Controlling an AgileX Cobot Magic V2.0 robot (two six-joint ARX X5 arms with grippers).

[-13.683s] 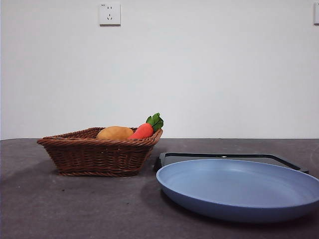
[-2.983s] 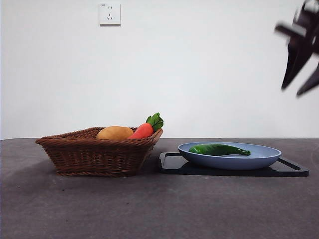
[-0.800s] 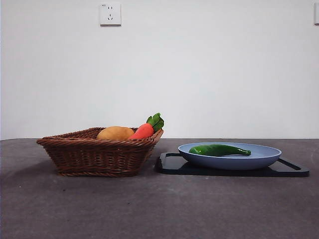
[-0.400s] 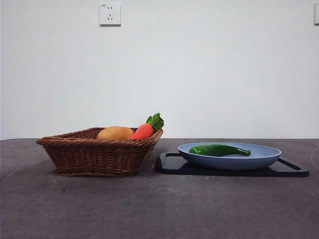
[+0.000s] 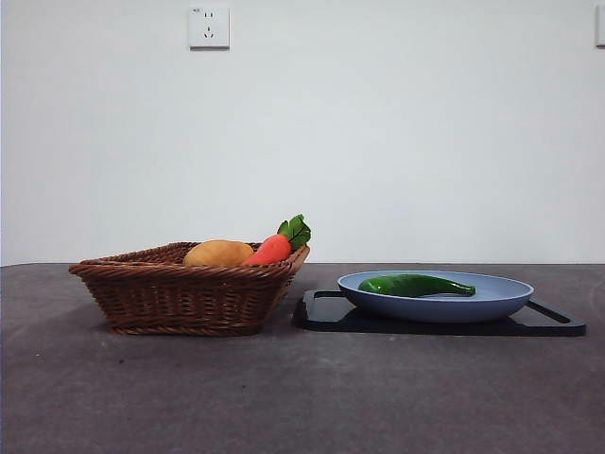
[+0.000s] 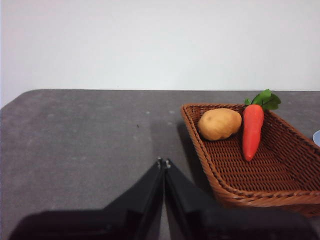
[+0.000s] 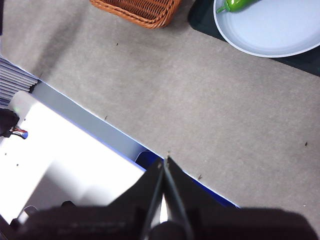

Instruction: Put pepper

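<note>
The glossy dark-green pepper [image 5: 414, 284] lies in the blue plate [image 5: 492, 305], which rests on a black tray [image 5: 326, 310] at the right. Its stem end also shows in the right wrist view [image 7: 235, 5], in the plate [image 7: 280, 30]. No arm shows in the front view. My left gripper [image 6: 163, 162] is shut and empty, over bare table beside the wicker basket [image 6: 230, 187]. My right gripper [image 7: 165, 161] is shut and empty, high above the table's front edge, far from the plate.
The wicker basket [image 5: 180, 298] at the left holds a tan potato [image 5: 218, 253] and an orange carrot [image 5: 276, 246] with green leaves. A wall socket [image 5: 209, 27] is on the back wall. Beyond the table's front edge stands a white and blue surface [image 7: 65, 150].
Over the last second nothing on the table has moved. Earlier the plate stood empty close to the camera; an arm withdrew at the upper right, leaving the plate with the pepper on the tray.
</note>
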